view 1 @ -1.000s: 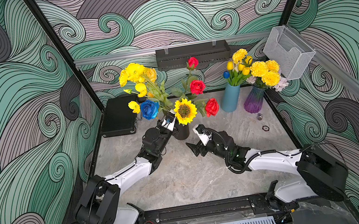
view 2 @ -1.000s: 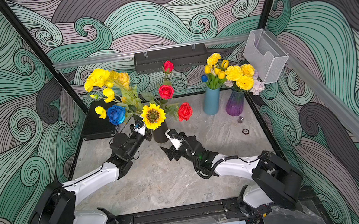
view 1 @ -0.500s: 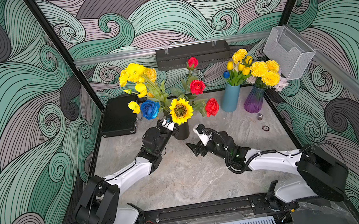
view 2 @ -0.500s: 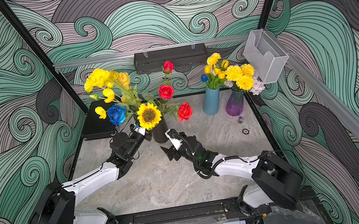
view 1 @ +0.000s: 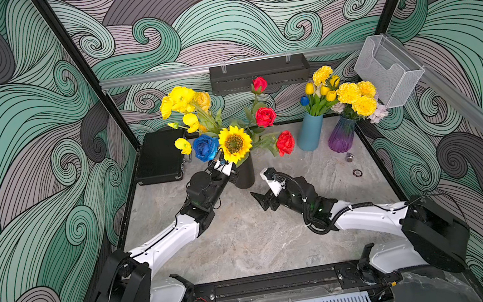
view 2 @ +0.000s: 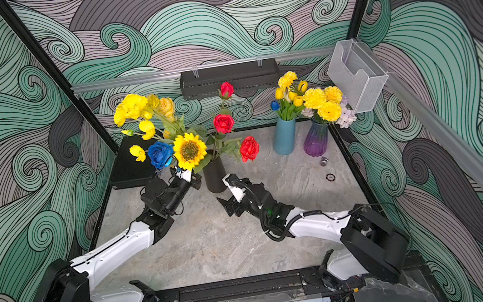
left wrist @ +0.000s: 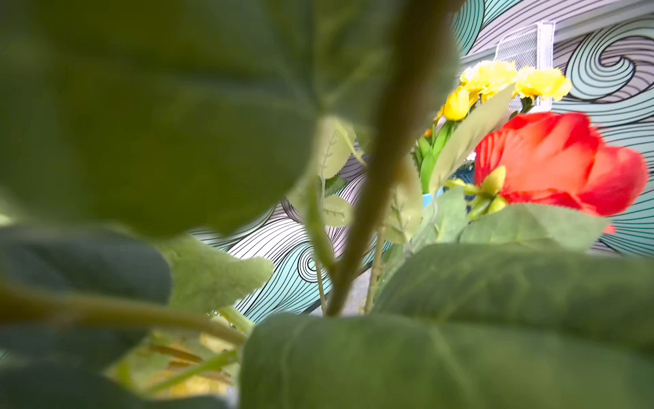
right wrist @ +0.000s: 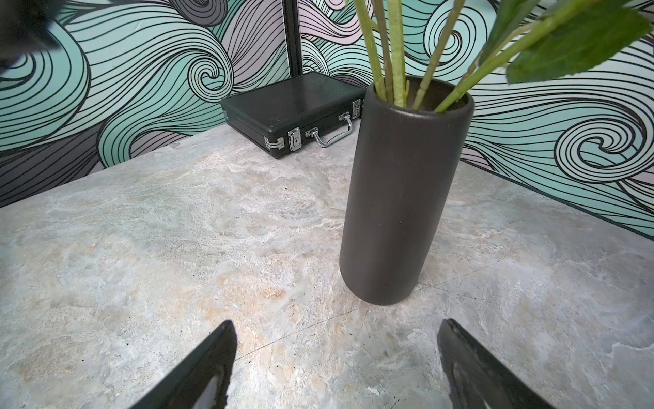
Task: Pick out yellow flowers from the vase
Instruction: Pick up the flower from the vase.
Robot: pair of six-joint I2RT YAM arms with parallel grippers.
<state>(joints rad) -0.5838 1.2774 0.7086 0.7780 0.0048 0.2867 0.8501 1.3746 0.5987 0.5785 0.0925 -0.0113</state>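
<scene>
A black cylinder vase holds a sunflower, ruffled yellow flowers, a blue rose and red roses. My left gripper is shut among the stems just above the vase rim, right under the sunflower head, on what looks like its stem. Leaves fill the left wrist view and hide the jaws. My right gripper stands open and empty well above the table, just right of the vase.
A blue vase and a purple vase with more yellow blooms stand at the back right. A black case lies at the back left. A small metal piece and a ring lie near the purple vase.
The left gripper has closed among the stems. The sunflower head has shifted a little left and up. The right arm has not moved.
</scene>
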